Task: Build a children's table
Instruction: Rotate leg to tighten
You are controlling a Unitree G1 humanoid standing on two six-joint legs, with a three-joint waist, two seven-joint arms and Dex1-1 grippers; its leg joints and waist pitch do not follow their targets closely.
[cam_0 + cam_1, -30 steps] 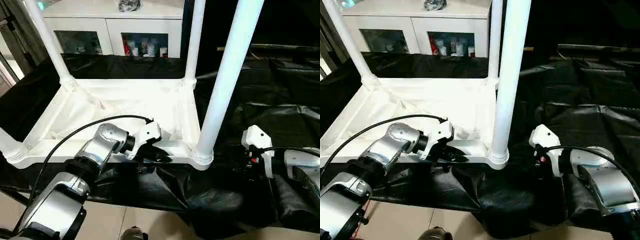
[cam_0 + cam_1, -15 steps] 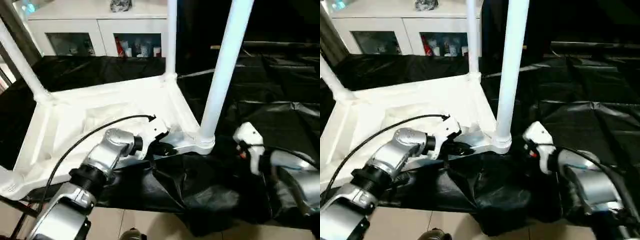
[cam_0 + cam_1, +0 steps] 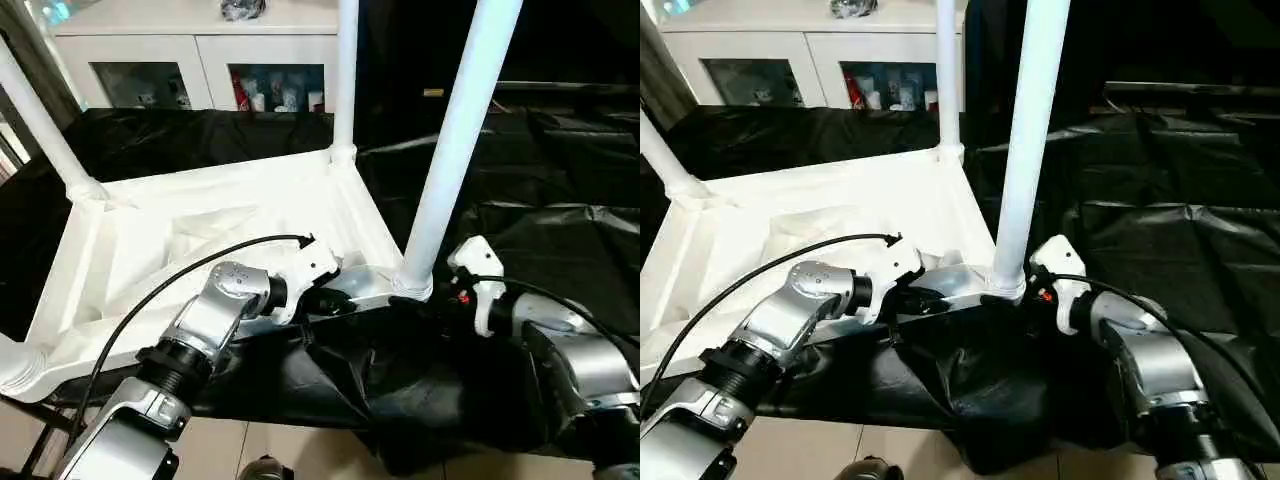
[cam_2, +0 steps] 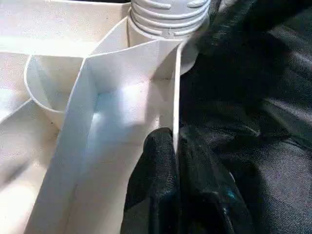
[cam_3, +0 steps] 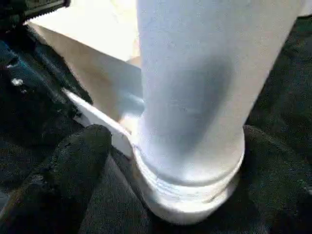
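Observation:
The children's table lies upside down on the black cloth, its white ribbed tabletop [image 3: 200,230] facing up and its legs standing in the corner sockets. My left gripper [image 4: 175,139] is shut on the tabletop's thin front rim wall [image 4: 176,87], just left of the near right corner, and shows again from above as the left gripper [image 3: 335,298]. The near right leg [image 3: 455,150] rises from its ringed socket [image 5: 187,190]. My right gripper [image 5: 180,141] is open, with one black finger [image 5: 80,146] on each side of that leg's base.
Two more legs stand at the far left [image 3: 40,120] and far right [image 3: 345,70] corners. A white cabinet [image 3: 200,60] with glass doors is behind. Black cloth [image 3: 560,180] covers the work table, whose front edge drops to the floor [image 3: 300,450] just below my arms.
The view has shifted. My right gripper has come in from the right to the near right leg's base and opened wider. The left gripper keeps its hold on the rim.

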